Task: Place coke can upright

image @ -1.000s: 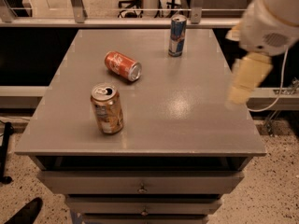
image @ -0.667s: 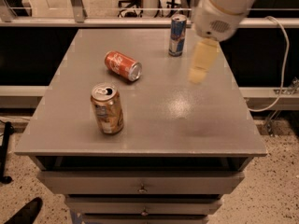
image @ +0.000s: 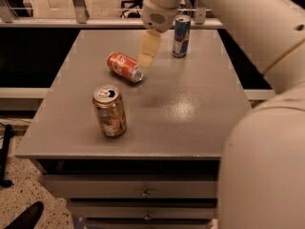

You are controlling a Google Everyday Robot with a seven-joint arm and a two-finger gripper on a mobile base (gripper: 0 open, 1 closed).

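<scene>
The coke can (image: 124,66) is red-orange with white script. It lies on its side on the grey table (image: 190,104), left of the middle, with its silver end toward the front right. My gripper (image: 146,60) hangs from the arm that comes in from the top right. It is just right of the can's silver end and slightly above it, close to it and holding nothing.
An orange-brown patterned can (image: 109,110) stands upright nearer the front left. A slim blue-and-silver can (image: 181,36) stands upright at the back, right of the gripper. The arm's large white body (image: 267,104) fills the right side. Drawers (image: 143,192) are below the tabletop.
The gripper has swept from the table's right edge leftward across the table, and now sits beside the lying coke can. The cans have not moved.
</scene>
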